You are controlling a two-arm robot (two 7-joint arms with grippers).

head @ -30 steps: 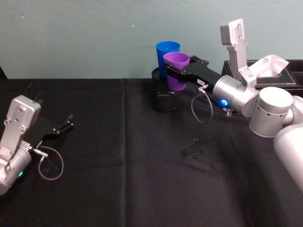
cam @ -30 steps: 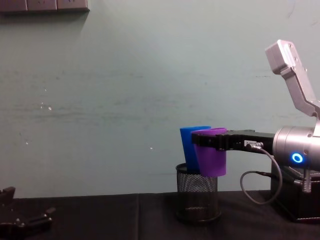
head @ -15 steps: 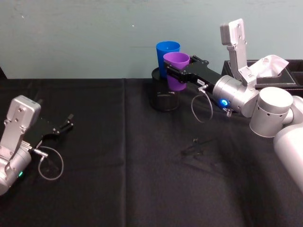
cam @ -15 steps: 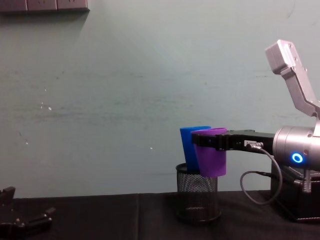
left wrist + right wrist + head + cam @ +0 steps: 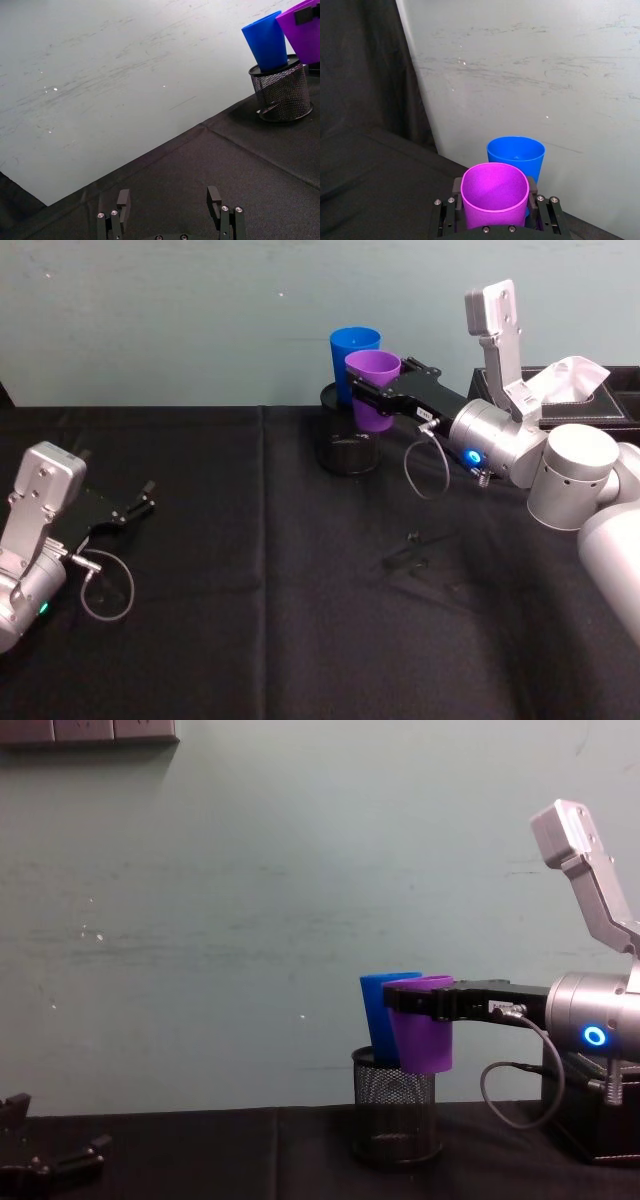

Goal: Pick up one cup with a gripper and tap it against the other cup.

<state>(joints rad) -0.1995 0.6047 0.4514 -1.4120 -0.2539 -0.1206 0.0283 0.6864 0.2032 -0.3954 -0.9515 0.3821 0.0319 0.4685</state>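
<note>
A black mesh holder (image 5: 346,454) stands upright on the black tablecloth (image 5: 250,620), near the pale teal wall (image 5: 150,310). To its right sits a black tissue box (image 5: 610,408) with a white tissue (image 5: 577,375) poking up. A small dark object (image 5: 408,553) lies on the cloth.

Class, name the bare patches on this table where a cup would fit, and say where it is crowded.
Bare cloth lies between the left gripper and the mesh holder, and along the near edge. Crowded: far right, where the right gripper holds the purple cup by the blue cup.
</note>
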